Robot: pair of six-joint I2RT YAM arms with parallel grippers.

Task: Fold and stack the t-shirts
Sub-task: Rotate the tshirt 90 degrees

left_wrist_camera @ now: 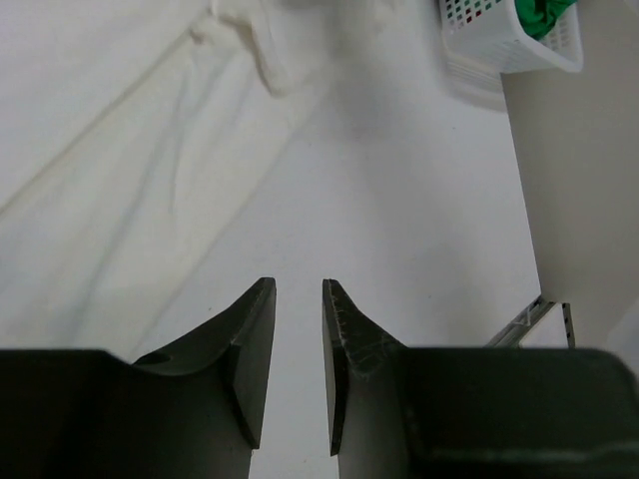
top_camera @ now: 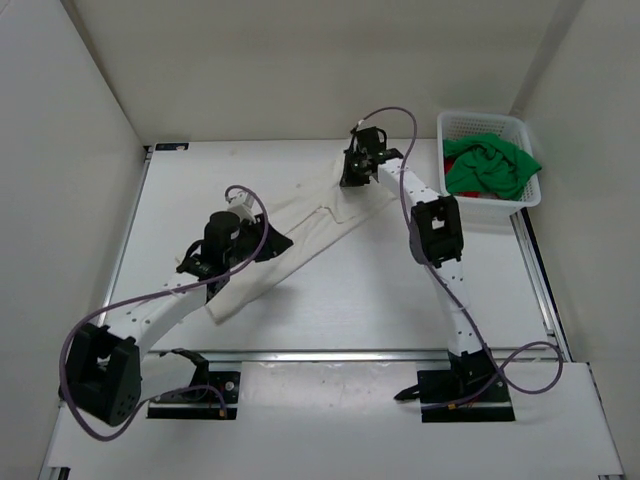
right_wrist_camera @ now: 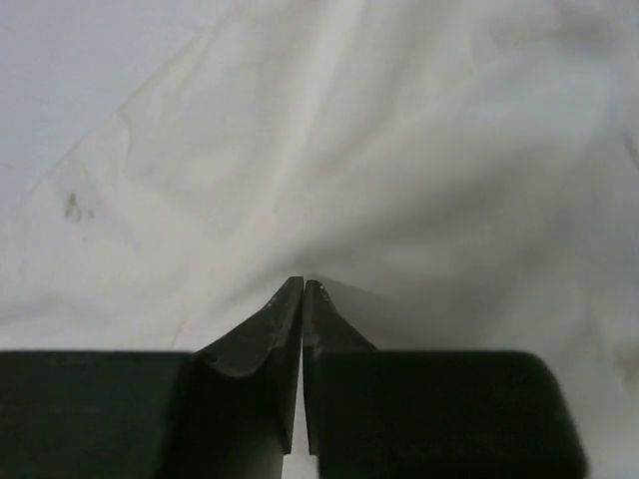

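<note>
White walls close in a white table (top_camera: pixel 400 300) on three sides. At its far middle, the right gripper (right_wrist_camera: pixel 303 284) has its jaws pressed together on the far end of the white t-shirt (top_camera: pixel 300 235), and folds of the cloth run toward the fingertips in the wrist view. The left gripper (left_wrist_camera: pixel 298 289) sits toward the left side of the table over the same shirt's nearer half. Its jaws are parted by a narrow gap with nothing between them; bare table shows through the gap and the cloth lies just to the left of it. The white t-shirt stretches in a long, rumpled diagonal band from near left to far right, between the two grippers. At the far right corner stands a white mesh basket (top_camera: pixel 480 120), well apart from the left gripper. The green t-shirt (top_camera: pixel 490 165) is heaped in it, with the red t-shirt (top_camera: pixel 449 164) showing beneath at its left edge.
</note>
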